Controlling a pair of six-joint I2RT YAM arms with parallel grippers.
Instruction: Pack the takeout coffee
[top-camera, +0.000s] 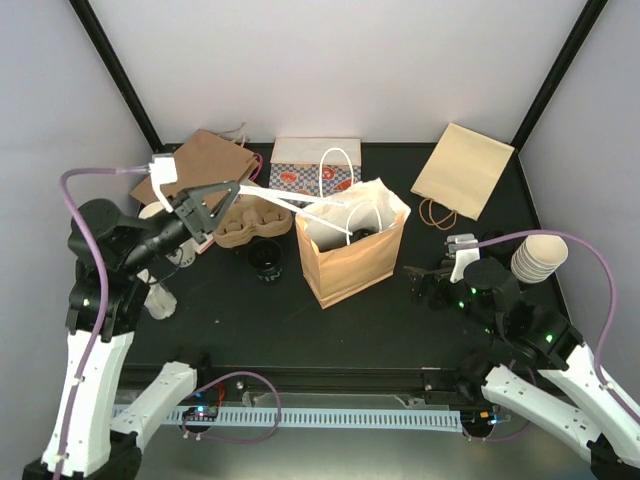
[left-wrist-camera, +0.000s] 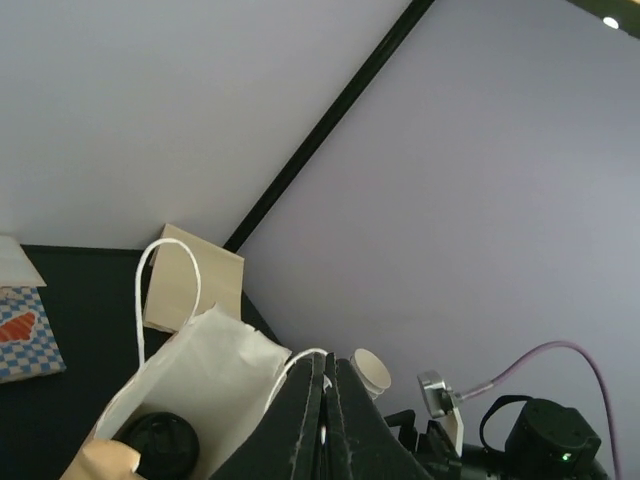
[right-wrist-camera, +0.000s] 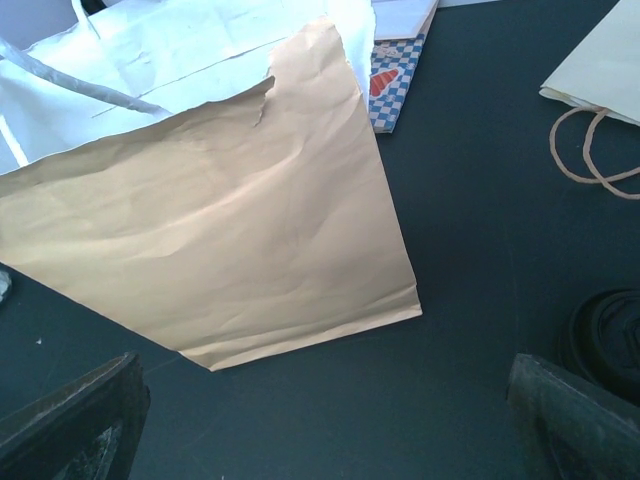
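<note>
item: takeout coffee, two small black cups.

first black cup (left-wrist-camera: 158, 445) is sitting inside the standing paper bag (top-camera: 352, 262), low down against its white lining. second black cup (top-camera: 267, 258) is standing on the black table (top-camera: 230, 320), left of the bag and just in front of the cardboard tray (top-camera: 245, 222).

left gripper (top-camera: 236, 187) is pinching tight on two white straws and holding them out over the bag's mouth, from above the tray. both bag handles are standing up in loops over the bag's mouth. right gripper (right-wrist-camera: 322, 365) is hovering low over the table at the bag's right side. its jaws are spread wide, holding nothing and touching nothing.

surroundings: stacked white paper cups (top-camera: 540, 258) are sitting at the table's right edge. a flat beige bag (top-camera: 462, 170) is lying at the back right, a blue checked bag (top-camera: 300, 168) behind the standing bag, and a flat brown bag (top-camera: 205, 160) at the back left.
</note>
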